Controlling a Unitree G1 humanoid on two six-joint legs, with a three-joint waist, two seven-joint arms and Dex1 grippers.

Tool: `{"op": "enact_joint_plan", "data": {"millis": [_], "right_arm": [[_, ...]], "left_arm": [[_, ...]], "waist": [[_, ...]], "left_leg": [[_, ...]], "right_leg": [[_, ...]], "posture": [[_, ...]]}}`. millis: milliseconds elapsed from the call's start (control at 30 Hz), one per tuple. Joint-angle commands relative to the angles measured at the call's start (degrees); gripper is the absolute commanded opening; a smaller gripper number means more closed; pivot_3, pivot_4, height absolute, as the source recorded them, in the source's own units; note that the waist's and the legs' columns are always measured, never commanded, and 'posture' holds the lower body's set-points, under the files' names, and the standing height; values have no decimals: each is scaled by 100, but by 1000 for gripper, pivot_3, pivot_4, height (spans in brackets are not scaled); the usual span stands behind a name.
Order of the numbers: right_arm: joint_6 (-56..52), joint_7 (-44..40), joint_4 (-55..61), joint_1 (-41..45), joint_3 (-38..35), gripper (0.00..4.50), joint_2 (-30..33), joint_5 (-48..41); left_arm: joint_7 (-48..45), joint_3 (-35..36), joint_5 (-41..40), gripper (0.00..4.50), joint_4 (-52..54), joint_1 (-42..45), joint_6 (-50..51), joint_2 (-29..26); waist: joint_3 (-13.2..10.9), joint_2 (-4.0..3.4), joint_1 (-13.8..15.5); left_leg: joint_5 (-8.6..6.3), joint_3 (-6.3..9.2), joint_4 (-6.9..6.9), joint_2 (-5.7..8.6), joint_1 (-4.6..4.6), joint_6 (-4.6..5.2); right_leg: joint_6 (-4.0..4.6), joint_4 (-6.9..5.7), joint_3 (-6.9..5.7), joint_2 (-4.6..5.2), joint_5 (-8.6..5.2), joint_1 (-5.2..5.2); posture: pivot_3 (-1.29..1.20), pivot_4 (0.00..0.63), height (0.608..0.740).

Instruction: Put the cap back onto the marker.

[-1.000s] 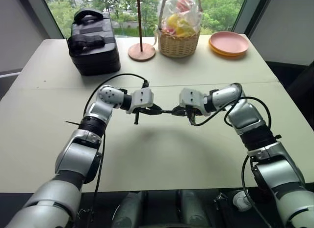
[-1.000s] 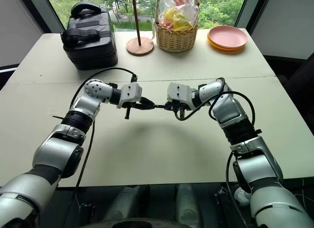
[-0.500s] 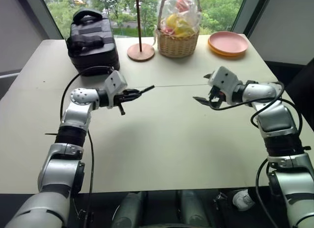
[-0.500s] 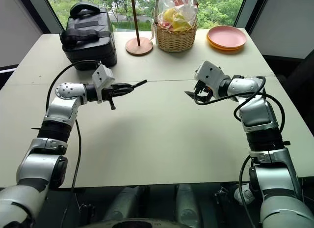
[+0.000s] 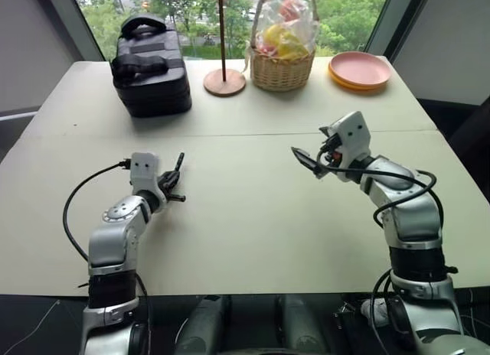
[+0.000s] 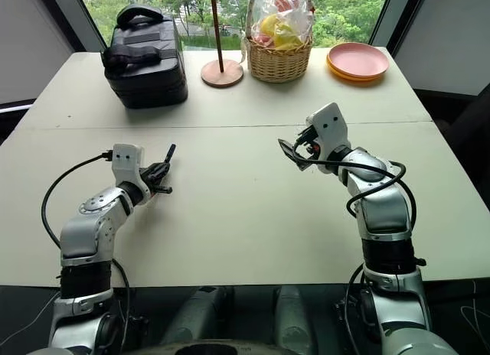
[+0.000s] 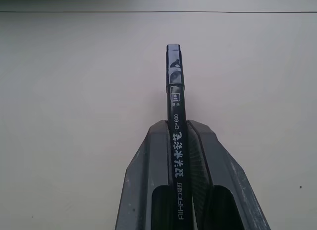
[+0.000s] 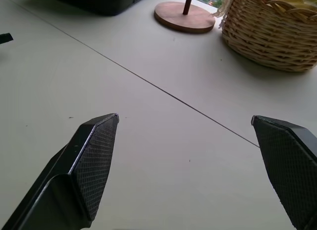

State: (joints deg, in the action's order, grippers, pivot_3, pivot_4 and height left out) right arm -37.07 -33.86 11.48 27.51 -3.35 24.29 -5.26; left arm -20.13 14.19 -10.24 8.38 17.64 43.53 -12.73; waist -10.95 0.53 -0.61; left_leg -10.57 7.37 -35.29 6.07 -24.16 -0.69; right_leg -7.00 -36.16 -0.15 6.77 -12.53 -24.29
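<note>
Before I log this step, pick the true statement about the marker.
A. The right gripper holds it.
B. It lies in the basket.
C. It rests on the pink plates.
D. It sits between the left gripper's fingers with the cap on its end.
D: in the left wrist view the marker runs out from between the left gripper fingers, the cap seated on its far end; the right gripper stands wide open with nothing in it.

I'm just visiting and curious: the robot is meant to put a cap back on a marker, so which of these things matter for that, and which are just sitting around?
Part of the job:
- marker, held in the left gripper
- cap, on the marker's far end
- right gripper, open, holding nothing

Just lying about:
- black case
- wooden stand
- wicker basket
- pink plates
- table
</note>
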Motion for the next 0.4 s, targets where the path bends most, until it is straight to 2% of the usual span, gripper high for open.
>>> {"op": "enact_joint_plan", "data": {"millis": [33,133,167,267,400], "right_arm": [[182,49,3,42,-1,4500,93,-60],[247,98,-95,25,-46,4500,185,-50],[289,141,-122,12,-86,4500,230,-29],[521,191,-140,-116,-520,4500,521,-118],[496,-215,-29,-406,-1344,4500,942,-801]], "left_arm": [[34,-107,-127,2279,284,-36,-171,-19],[113,-231,-18,3905,228,5,-423,-106],[86,-224,-67,4320,272,64,-528,-120],[-96,27,-526,4320,655,439,-563,-231],[-549,390,-781,4320,503,726,-707,-1035]], "waist": [[0,0,-1],[0,0,1],[0,0,1],[-1,1,28],[-1,2,40]], "left_leg": [[0,0,1,0,0,0],[0,-3,1,0,0,0],[0,-3,1,0,0,0],[0,-3,2,-1,-1,0],[0,-3,1,0,-9,0]], "right_leg": [[0,1,0,0,0,0],[0,2,0,0,0,0],[0,3,0,0,0,0],[1,4,0,0,0,-1],[0,9,-2,1,0,-2]], "posture": [[0,150,740],[0,150,740],[0,150,740],[0,150,740],[0,150,740]]}}
